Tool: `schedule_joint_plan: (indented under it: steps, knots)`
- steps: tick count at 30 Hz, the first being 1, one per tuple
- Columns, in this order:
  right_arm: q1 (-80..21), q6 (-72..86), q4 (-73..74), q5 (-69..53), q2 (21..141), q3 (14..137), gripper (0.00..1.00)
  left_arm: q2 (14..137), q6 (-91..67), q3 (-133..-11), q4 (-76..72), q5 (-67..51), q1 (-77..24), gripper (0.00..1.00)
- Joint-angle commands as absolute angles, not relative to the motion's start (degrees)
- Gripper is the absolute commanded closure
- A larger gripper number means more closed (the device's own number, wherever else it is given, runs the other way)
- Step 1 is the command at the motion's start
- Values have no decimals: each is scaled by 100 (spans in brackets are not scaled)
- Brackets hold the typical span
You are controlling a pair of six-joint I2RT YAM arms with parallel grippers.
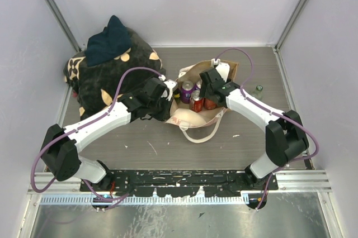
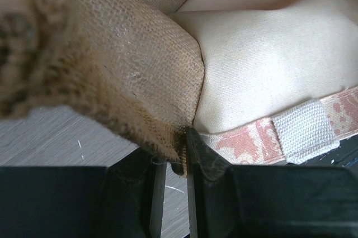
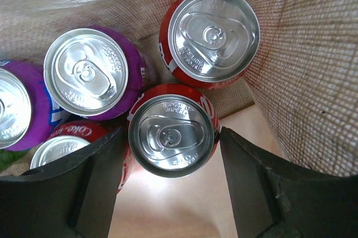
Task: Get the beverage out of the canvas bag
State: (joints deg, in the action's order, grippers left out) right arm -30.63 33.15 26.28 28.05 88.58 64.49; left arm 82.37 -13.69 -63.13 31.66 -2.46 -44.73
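Note:
The canvas bag [image 1: 197, 119] lies open in the middle of the table, with several drink cans inside. My left gripper [image 1: 168, 90] is shut on the bag's brown burlap edge [image 2: 128, 70], at its left side [image 2: 173, 157], next to the cream and pink panel [image 2: 263, 76]. My right gripper [image 1: 207, 89] is inside the bag mouth, open. In the right wrist view it [image 3: 173, 148] closely straddles a red can [image 3: 170, 134], with a thin gap at the right finger. Another red can [image 3: 214, 34] and a purple can [image 3: 86, 73] stand beside it.
A black bundle with tan flower marks [image 1: 106, 79] sits at the back left with a dark blue cloth [image 1: 109, 39] on top. A small clear bottle [image 1: 257, 90] stands right of the bag. The bag's cream handle [image 1: 204, 134] trails toward me. Burlap walls [image 3: 313, 70] close in around the cans.

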Motion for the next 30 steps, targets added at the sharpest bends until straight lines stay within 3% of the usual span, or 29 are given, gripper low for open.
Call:
schedule_joint_plan:
  steps: [1,10,16,18,23,30]
  knots:
    - [-3059,3422,2569,2877,8995,6437,29,8384,-1301,-6392,3472,-265,-4504,74]
    - [-3059,3419,2594,2526,9370,6398,34,8360,-1311,-6361,3481,-204,-4501,73]
    - [-3059,3342,2766,2199,9398,6296,50,8337,-1313,-6346,3481,-170,-4504,74]
    - [-3059,3254,2868,2011,9386,6284,48,8344,-1310,-6363,3493,-168,-4500,73]
    - [-3108,3178,3195,1890,9419,6246,30,8346,-1286,-6396,3507,-167,-4503,73]
    - [-3184,3184,3327,1815,9610,6207,26,8377,-1270,-6428,3542,-198,-4502,73]
